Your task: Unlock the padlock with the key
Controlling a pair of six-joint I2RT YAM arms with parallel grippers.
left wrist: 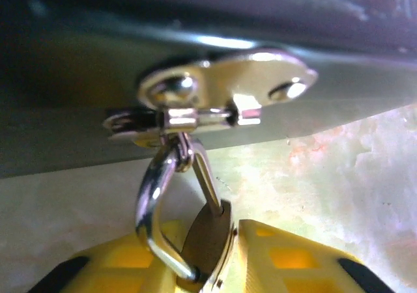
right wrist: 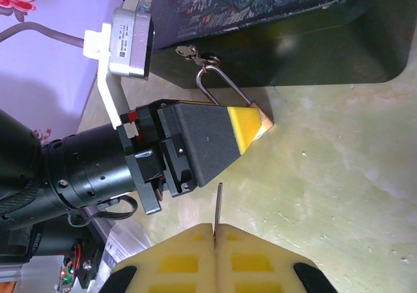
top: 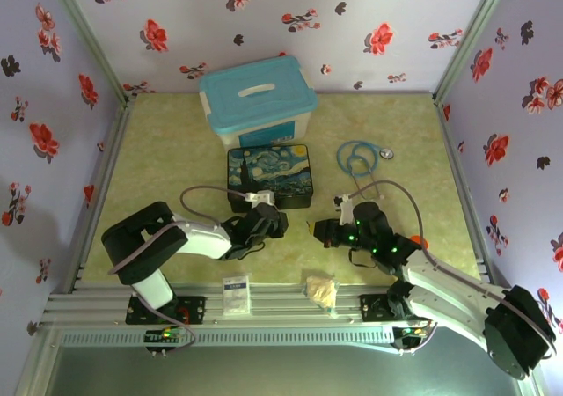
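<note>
L gripper (left wrist: 210,233) jaws clamped on brass padlock (left wrist: 208,244) body. Its shackle (left wrist: 150,202) is looped thru the clasp (left wrist: 221,88) at the 6 o'clock edge of the starry box (top: 268,176). R gripper (right wrist: 215,231) jaws together, pinching key (right wrist: 217,205). In R wrist view, blade points 12 o'clock, near but apart from padlock at approx 1 o'clock.

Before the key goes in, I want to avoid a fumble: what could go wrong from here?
The key sticks out thin from the shut right gripper, so a sideways bump could twist it. The padlock, pinched in the left gripper, hangs from the box clasp by its shackle and might swing. That gripper covers the padlock's body, so the key could strike it instead.
</note>
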